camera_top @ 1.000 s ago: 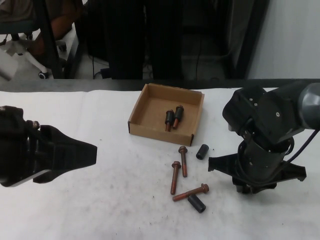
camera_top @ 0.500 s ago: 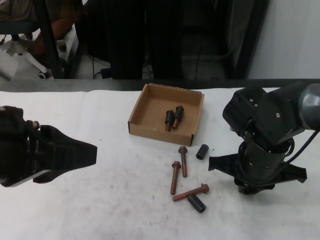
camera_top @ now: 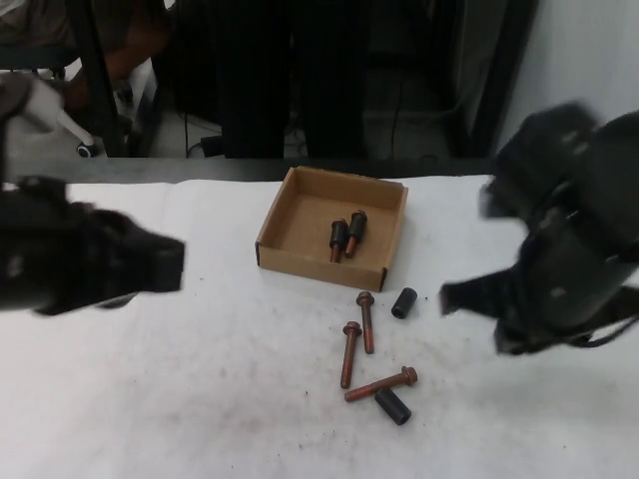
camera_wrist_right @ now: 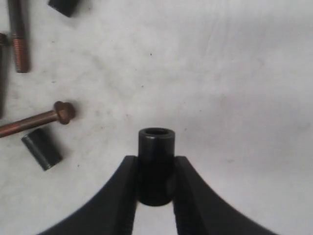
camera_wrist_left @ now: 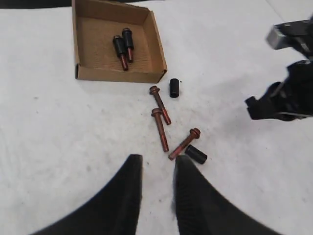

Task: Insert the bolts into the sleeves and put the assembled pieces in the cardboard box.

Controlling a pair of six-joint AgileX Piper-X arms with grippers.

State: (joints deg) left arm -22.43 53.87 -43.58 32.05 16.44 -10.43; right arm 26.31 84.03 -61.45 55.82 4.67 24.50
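high view: on the white bench (camera_top: 150, 399), a cardboard box (camera_top: 319, 264) holds two assembled pieces (camera_top: 345, 238); just in front lie three loose bolts (camera_top: 365, 321) and two loose sleeves (camera_top: 403, 302).
left wrist view: the left gripper (camera_wrist_left: 157, 169) hangs above the bench near the loose bolts, fingers slightly parted, empty.
right wrist view: the right gripper (camera_wrist_right: 155, 166) grips a black sleeve (camera_wrist_right: 156, 142) between its fingers.

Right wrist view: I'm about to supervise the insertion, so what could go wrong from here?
The right gripper pinches only one end of the sleeve, so an off-line push might tilt it or slip it loose. One bolt lies right beside a loose sleeve, so the open left gripper could knock that sleeve rolling while picking up the bolt.
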